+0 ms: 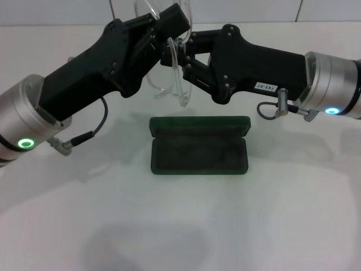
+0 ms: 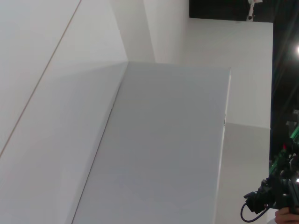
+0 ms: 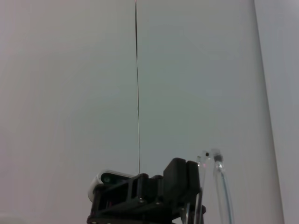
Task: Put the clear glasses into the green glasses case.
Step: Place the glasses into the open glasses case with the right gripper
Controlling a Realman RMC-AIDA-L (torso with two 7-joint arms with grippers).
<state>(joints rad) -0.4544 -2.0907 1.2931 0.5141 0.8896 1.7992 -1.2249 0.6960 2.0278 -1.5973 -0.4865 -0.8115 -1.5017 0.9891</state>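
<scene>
The clear glasses (image 1: 176, 84) hang in the air above the table, held between both arms. My left gripper (image 1: 172, 22) comes in from the left and is shut on their upper part, with the lenses sticking out above and behind it. My right gripper (image 1: 176, 55) reaches in from the right, just below the left one, and is shut on the frame; a clear temple arm dangles beneath it. The green glasses case (image 1: 199, 155) lies open on the table below them, its lid (image 1: 200, 125) tipped back. The right wrist view shows a clear part of the glasses (image 3: 218, 182) beside a black gripper body (image 3: 154, 196).
The white table (image 1: 180, 226) spreads in front of the case and to both sides. A white wall (image 1: 56, 11) stands behind. The left wrist view shows walls, and dark equipment with a person's hand at the lower right.
</scene>
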